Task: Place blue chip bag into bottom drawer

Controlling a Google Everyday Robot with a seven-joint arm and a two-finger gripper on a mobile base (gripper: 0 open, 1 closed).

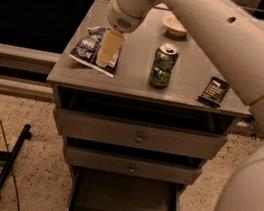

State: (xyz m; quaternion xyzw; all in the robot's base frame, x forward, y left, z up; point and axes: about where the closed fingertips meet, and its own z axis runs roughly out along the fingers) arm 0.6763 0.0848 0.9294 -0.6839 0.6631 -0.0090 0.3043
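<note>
Grey cabinet top [136, 52] had the crumpled dark-blue-and-white foil chip bag [86, 47] at its left edge; your tan gripper [108, 48] hung right over it, grip state unreadable; deep grey bottom drawer [125, 202] stood open below.

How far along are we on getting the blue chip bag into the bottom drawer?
Done: the bottom drawer is pulled open. In hand: the gripper is over the blue chip bag, which lies on the left of the cabinet top, not yet lifted. Left: grasp the bag, lift it, carry it down and release it in the drawer.
</note>
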